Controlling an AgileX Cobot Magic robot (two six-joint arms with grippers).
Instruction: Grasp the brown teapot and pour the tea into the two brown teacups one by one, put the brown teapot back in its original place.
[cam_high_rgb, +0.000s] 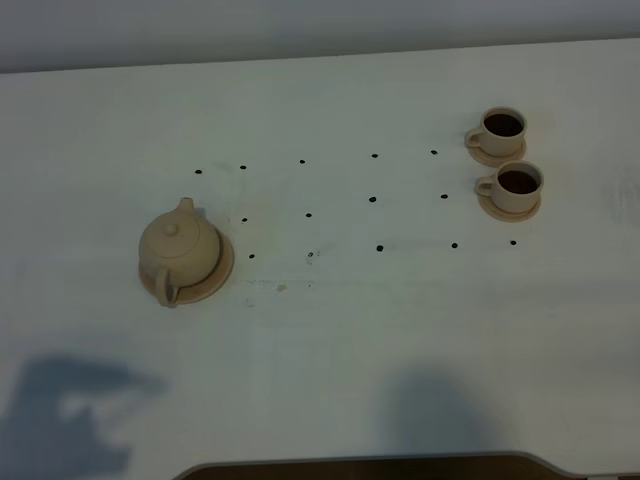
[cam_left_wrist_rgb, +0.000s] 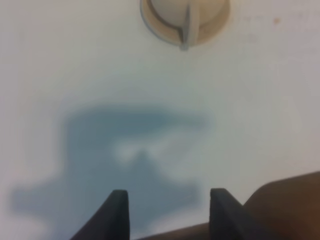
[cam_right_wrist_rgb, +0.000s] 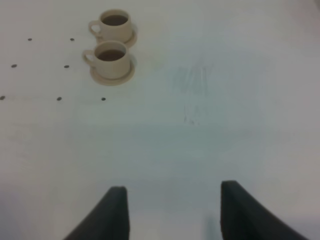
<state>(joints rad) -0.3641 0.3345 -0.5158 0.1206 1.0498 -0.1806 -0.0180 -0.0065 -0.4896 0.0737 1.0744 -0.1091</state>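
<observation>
exterior high: brown teapot (cam_high_rgb: 180, 249) is seated on its saucer (cam_high_rgb: 225, 268) at left centre; two filled teacups (cam_high_rgb: 503, 125) (cam_high_rgb: 518, 182) are seen upper right. left wrist: left gripper (cam_left_wrist_rgb: 169, 210) is held wide, empty, teapot at top. right wrist: right gripper (cam_right_wrist_rgb: 174, 212) is spread, empty; teacups upper left.

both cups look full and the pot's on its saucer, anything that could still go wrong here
Two risks remain. The two teacups sit close together, both holding dark tea, so an arm passing low over them could knock one and spill it. The teapot rests on its saucer with its handle overhanging the rim toward the open left hand; a stray forward move could catch that handle and drag the pot off.
</observation>
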